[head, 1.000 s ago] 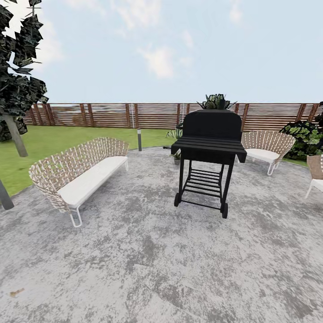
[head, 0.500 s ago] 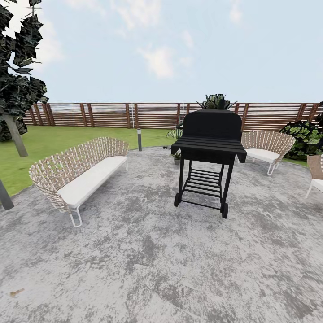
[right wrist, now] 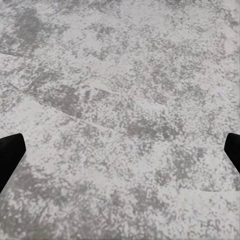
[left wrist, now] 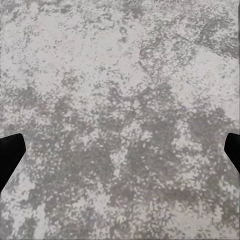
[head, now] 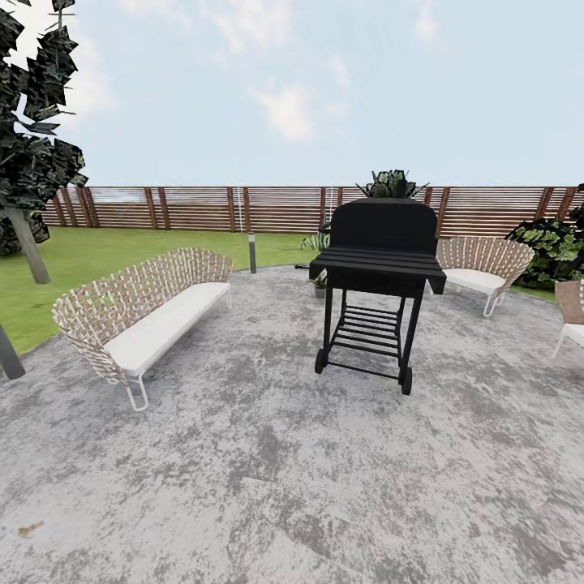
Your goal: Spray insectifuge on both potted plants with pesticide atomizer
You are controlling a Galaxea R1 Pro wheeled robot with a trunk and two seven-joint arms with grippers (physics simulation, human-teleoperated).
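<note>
I face the garden's round grey paved patio [head: 268, 470], with green lawn [head: 89, 259] and a brown slatted fence [head: 203, 208] behind it. The pesticide atomizer is out of view. A rosette of pointed, pale-speckled green leaves [head: 392, 184] pokes up just above a black grill; its pot is hidden, and I cannot tell if it is one of the potted plants. More low leaves [head: 319, 280] peek out behind the grill's left side. My left gripper [left wrist: 120, 155] and right gripper [right wrist: 120, 155] hang open over bare paving, black fingertips [left wrist: 10, 155] [right wrist: 10, 155] far apart.
The black wheeled grill [head: 375, 276] stands mid-patio ahead. A woven bench with a white cushion [head: 146, 312] sits left, a second bench [head: 483, 264] back right, and a chair's edge [head: 570, 312] far right. A dark tree [head: 32, 146] and short lamp post [head: 252, 253] stand left; a bush [head: 556, 247] right.
</note>
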